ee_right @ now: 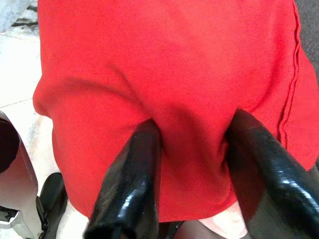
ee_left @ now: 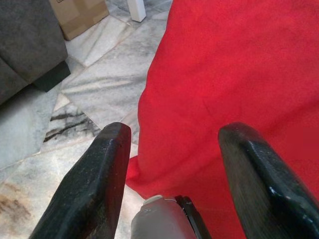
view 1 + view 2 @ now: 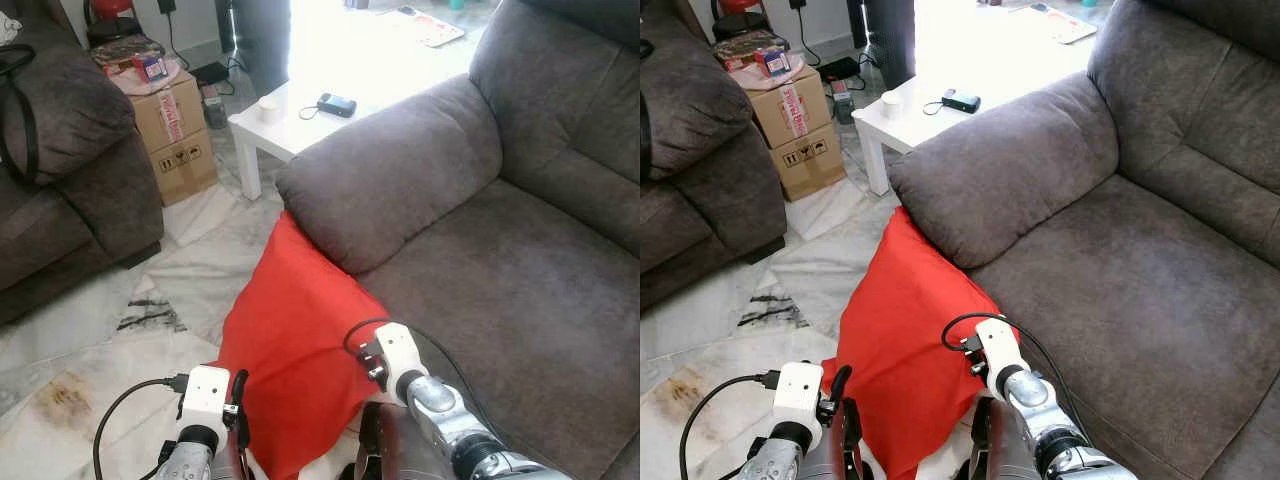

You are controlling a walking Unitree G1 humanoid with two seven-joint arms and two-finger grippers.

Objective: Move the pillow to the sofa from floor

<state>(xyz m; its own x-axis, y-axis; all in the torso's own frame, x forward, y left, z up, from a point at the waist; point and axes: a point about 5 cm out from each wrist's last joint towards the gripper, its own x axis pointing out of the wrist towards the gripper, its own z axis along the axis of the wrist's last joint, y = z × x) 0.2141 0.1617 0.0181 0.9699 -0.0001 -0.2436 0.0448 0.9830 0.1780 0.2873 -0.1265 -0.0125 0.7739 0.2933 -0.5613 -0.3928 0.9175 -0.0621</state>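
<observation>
The right gripper point(image 1: 192, 149) is found nearest the camera, its jaws spread and pressed into the lower part of the red pillow point(image 3: 295, 350), with a fold of fabric bunched between the two black fingers point(image 1: 132, 179). No closed grip is observed; the cloth is dented, not pinched flat. The left gripper point(image 2: 174, 149) is held at the pillow's lower left edge, its jaws wide apart; one finger is seen over the floor point(image 3: 90, 330) and the other over the red fabric, and whether either touches the pillow cannot be told.

The pillow is noted standing on its lower edge on the marble floor, leaning against the front of the grey sofa point(image 3: 520, 290), its upper corner tucked under the sofa's armrest point(image 3: 390, 170). It is not on the seat cushion.

A dark stain is recorded on the floor tiles left of the pillow. Beyond the armrest a white table point(image 3: 290, 115) is seen, carrying a small dark device point(image 3: 337, 104) with a cord and a pale round object point(image 3: 268, 108). Left of the table two cardboard boxes point(image 3: 175, 135) are stacked, with small items on top. A second grey sofa point(image 3: 60, 170) is placed at the far left, well apart from the pillow.
</observation>
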